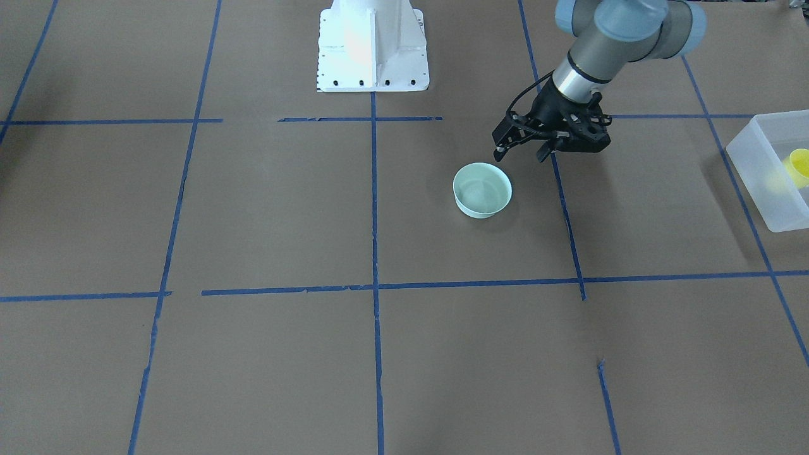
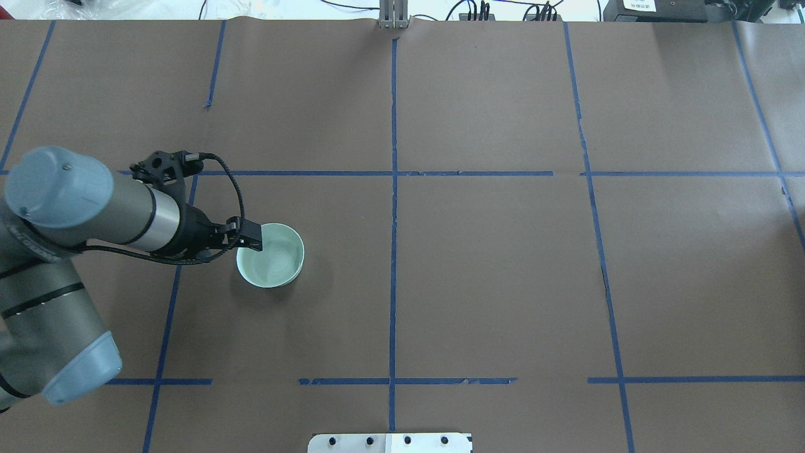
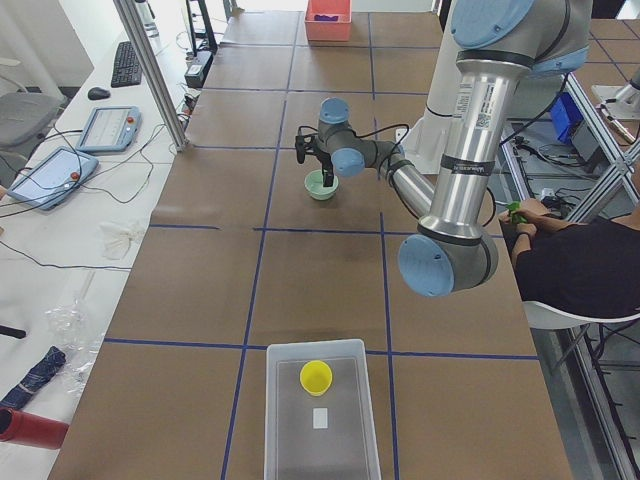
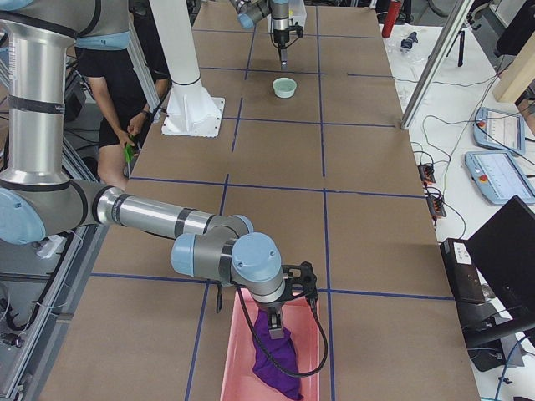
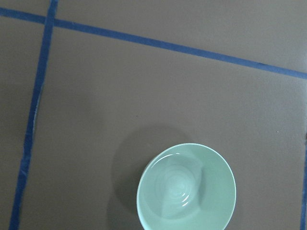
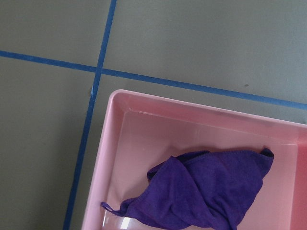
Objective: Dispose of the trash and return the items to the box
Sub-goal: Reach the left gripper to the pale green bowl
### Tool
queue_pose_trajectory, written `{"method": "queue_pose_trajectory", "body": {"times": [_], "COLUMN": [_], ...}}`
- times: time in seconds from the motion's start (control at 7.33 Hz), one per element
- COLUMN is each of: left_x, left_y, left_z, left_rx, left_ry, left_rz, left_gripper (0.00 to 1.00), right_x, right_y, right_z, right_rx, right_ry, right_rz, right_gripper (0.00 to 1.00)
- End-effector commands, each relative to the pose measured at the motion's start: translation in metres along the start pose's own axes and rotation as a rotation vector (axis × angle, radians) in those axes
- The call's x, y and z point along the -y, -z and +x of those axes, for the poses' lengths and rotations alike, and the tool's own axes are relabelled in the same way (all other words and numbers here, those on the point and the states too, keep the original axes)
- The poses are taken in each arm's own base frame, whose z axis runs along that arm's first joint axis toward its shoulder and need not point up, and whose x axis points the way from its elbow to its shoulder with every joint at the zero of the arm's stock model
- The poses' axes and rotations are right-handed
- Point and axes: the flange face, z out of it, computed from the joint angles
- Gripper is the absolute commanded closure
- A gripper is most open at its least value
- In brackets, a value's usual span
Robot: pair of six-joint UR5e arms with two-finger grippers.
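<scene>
Yellow plastic cup [image 3: 316, 377] in translucent white tub [image 3: 345, 445]; round mint-green bowl [image 1: 482, 189] not yet boxed, left claw [image 1: 521, 151] open, nearing its rim.

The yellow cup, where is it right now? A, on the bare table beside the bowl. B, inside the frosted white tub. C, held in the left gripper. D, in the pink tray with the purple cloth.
B: the exterior left view shows the yellow cup sitting inside the frosted white tub, well apart from the mint bowl.
</scene>
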Motion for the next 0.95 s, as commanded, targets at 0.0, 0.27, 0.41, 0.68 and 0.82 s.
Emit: {"method": "queue_pose_trajectory", "body": {"times": [0.0,0.27,0.41,0.68,0.82], "left_x": [-0.003,0.003,0.005,0.003,0.002], "left_y": [-0.046,-0.058,-0.072,-0.081,-0.077], "left_z": [0.004,-0.008,-0.015,-0.018,-0.015], "left_rx": [0.066,0.102,0.129,0.142,0.135], "left_ry": [0.025,0.036,0.043,0.043,0.042], "left_rz": [0.032,0.054,0.049,0.04,0.039], "left_gripper": [0.0,0.02,0.06,0.21,0.52], "right_x": [0.027,0.04,0.045,0.049,0.05], "right_y": [0.011,0.002,0.005,0.004,0.002], "right_z": [-0.051,-0.087,-0.101,-0.117,-0.119], "right_rx": [0.034,0.117,0.134,0.136,0.133], "right_ry": [-0.125,-0.175,-0.159,-0.134,-0.131], "right_rz": [0.02,-0.005,-0.002,-0.009,-0.016], "right_gripper": [0.0,0.0,0.0,0.0,0.0]}}
